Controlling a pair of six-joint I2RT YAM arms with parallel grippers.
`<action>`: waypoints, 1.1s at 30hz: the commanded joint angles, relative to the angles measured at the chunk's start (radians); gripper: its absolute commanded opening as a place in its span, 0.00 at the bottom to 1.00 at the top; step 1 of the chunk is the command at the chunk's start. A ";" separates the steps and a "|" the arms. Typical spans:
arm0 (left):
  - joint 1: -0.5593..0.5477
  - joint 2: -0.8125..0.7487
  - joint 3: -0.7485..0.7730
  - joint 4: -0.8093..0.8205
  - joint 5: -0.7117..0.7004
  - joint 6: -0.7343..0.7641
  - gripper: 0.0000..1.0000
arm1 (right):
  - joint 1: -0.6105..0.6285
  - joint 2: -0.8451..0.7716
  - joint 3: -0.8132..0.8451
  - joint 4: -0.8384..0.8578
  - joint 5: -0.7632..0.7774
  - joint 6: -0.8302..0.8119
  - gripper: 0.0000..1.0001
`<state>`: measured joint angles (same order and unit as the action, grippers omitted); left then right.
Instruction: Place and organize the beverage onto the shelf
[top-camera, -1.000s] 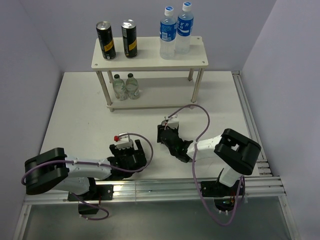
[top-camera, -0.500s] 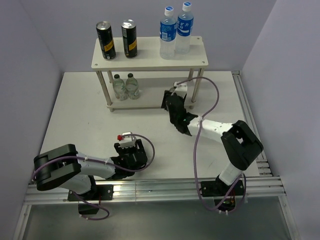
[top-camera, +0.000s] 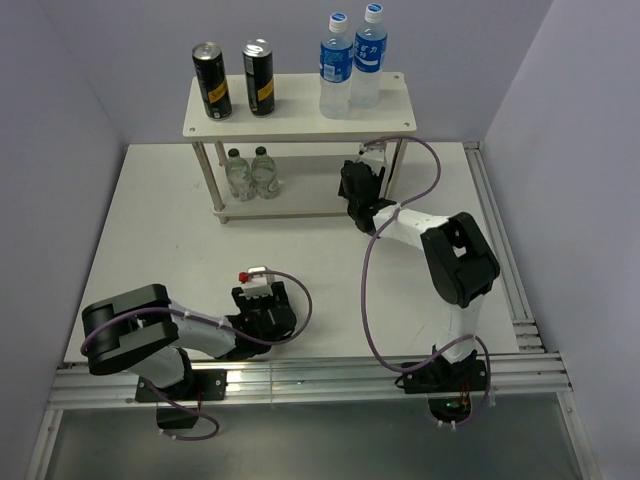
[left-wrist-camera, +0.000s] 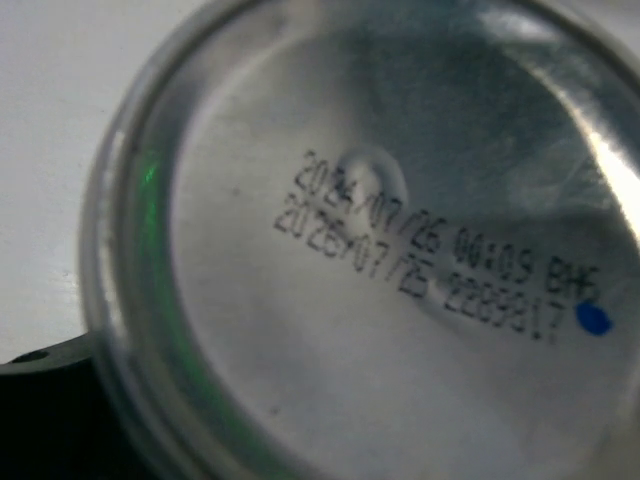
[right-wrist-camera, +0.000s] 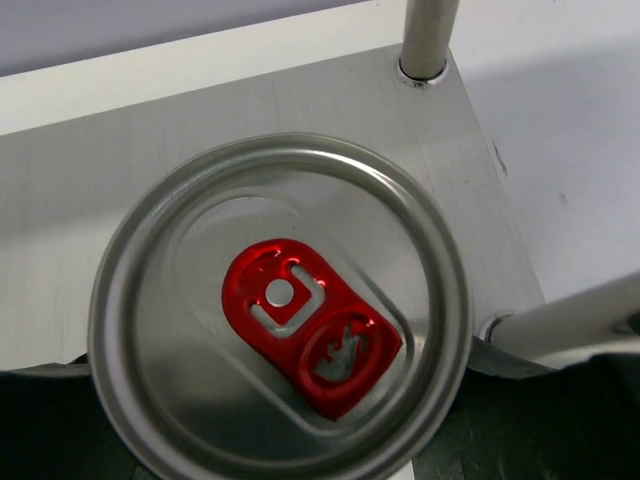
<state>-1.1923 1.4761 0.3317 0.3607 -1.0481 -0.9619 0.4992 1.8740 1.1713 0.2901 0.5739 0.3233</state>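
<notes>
Top: right gripper at right end of shelf, lower tier; left gripper low near front edge | Left wrist: date-stamped can base-on, filling view; grip cannot be told | Right wrist: red-tab can upright over lower board, fingers clamped on its sides; judged light, thin-walled, slick, so hold mid-body, gently.

2 arms stand on black bases on the metal rail. The left arm and the right arm look alike: smooth white link shells between bulky matte-black joint housings. A thin mauve cable runs in loose loops along each arm, from the rail end out to the wrist. The left gripper and the right gripper are black, each with a small white block behind it. The left block carries a red knob.
</notes>
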 joint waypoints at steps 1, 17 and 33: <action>0.003 0.036 0.015 0.061 0.011 0.015 0.77 | -0.010 0.020 0.077 0.024 0.000 -0.030 0.00; 0.003 0.053 0.029 0.015 -0.021 0.000 0.87 | -0.013 0.017 0.050 0.034 -0.002 -0.018 1.00; 0.040 -0.017 0.038 0.047 -0.046 0.155 0.97 | 0.120 -0.370 -0.370 0.050 0.040 0.123 1.00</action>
<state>-1.1732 1.4948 0.3649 0.3473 -1.0744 -0.8787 0.5655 1.5974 0.8520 0.3088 0.5713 0.4107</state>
